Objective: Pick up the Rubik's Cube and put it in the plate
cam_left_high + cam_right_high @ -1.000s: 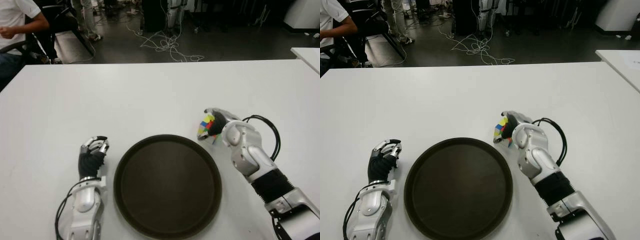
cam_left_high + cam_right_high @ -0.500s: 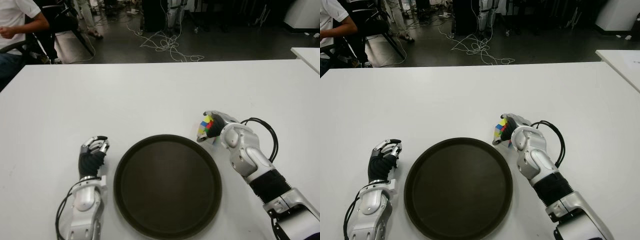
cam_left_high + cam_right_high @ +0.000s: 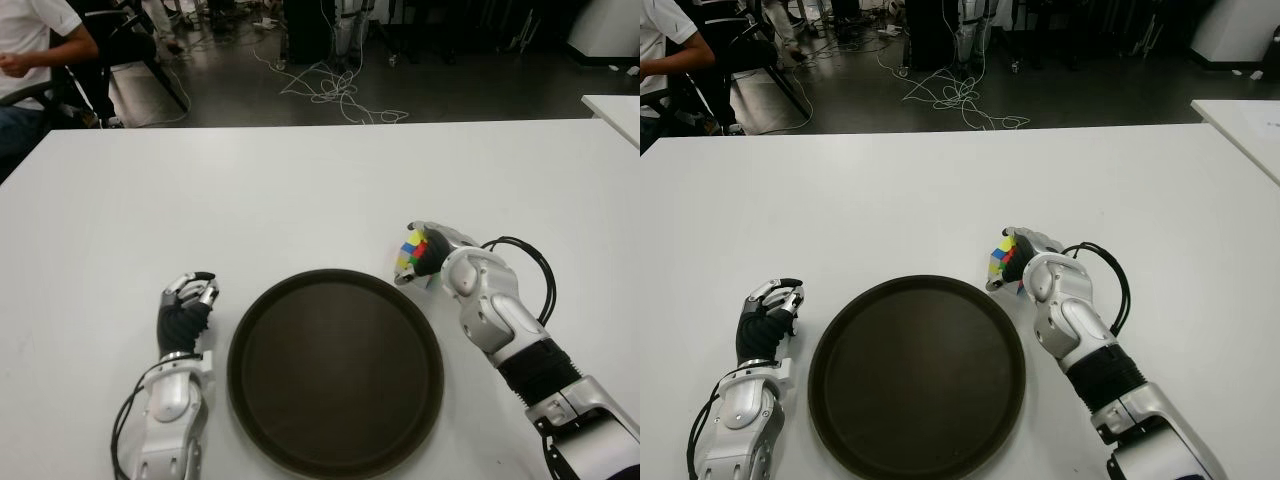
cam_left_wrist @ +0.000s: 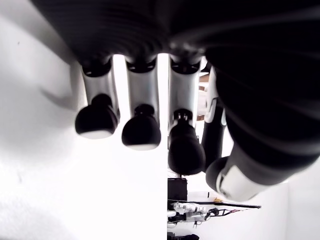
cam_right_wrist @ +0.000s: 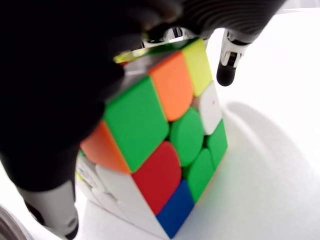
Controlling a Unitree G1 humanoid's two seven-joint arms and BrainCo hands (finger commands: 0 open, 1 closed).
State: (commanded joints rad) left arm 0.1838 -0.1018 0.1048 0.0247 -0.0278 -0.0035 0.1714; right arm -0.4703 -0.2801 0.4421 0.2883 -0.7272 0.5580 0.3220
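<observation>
My right hand (image 3: 428,252) is shut on the Rubik's Cube (image 3: 413,254), a cube of many colours held tilted just off the far right rim of the plate (image 3: 335,370). The right wrist view shows the Rubik's Cube (image 5: 165,150) close up, clasped between my fingers (image 5: 50,210) above the white table. The plate is a round, dark brown tray lying near the table's front edge, with nothing in it. My left hand (image 3: 186,300) shows left of the plate with its fingers (image 4: 141,132) curled and holding nothing.
The white table (image 3: 250,190) stretches far beyond the plate. A seated person (image 3: 30,50) is at the back left beyond the table, and cables (image 3: 335,95) lie on the dark floor. Another white table's corner (image 3: 615,110) shows at the right.
My right hand with the cube has shifted only slightly, staying at the plate's far right rim. The left hand has not moved.
</observation>
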